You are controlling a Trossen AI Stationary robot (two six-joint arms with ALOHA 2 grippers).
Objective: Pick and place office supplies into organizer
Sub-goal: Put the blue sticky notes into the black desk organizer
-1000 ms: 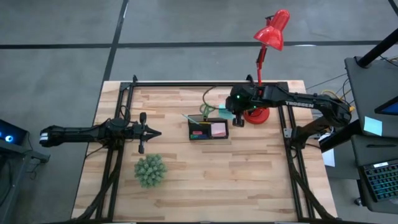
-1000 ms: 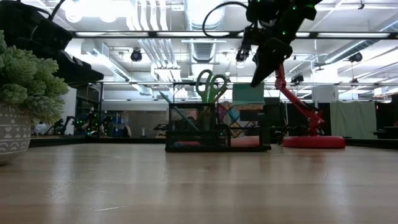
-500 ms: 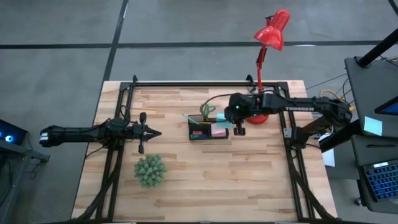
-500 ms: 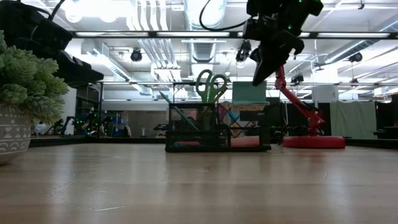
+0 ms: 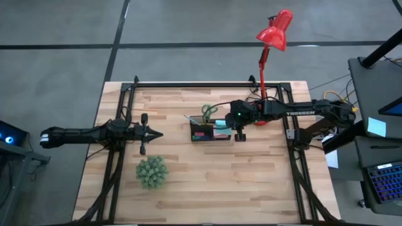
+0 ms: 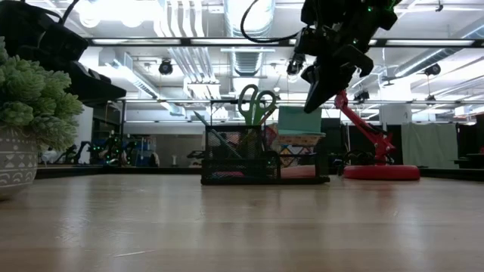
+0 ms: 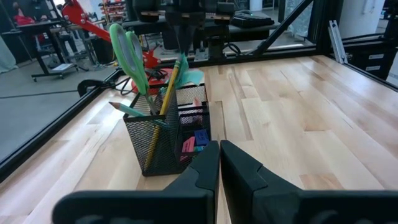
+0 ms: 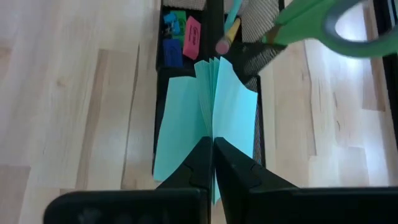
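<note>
Wooden bench [image 5: 251, 182] under bright workshop lights, red desk lamp [image 5: 271, 37] at the far edge toward the right corner, and your right gripper [image 5: 235, 122] has just swung in from beside the lamp base to hang right over the organizer [image 5: 210, 129] mid-bench. Its fingers are pinched together on the teal sticky-note pad [image 8: 208, 124], pages fanning below. In the low view the pad [image 6: 299, 121] now sits lower, just above the tray's right compartment, where a second ago it hung higher beside the arm. You're lined up for the drop, I'd say. Green-handled scissors [image 7: 127, 53], yellow pencil [image 7: 165, 99] and erasers [image 8: 180, 40] are already in. Your left gripper [image 5: 151, 134] waits near the left edge, fingers together.
</note>
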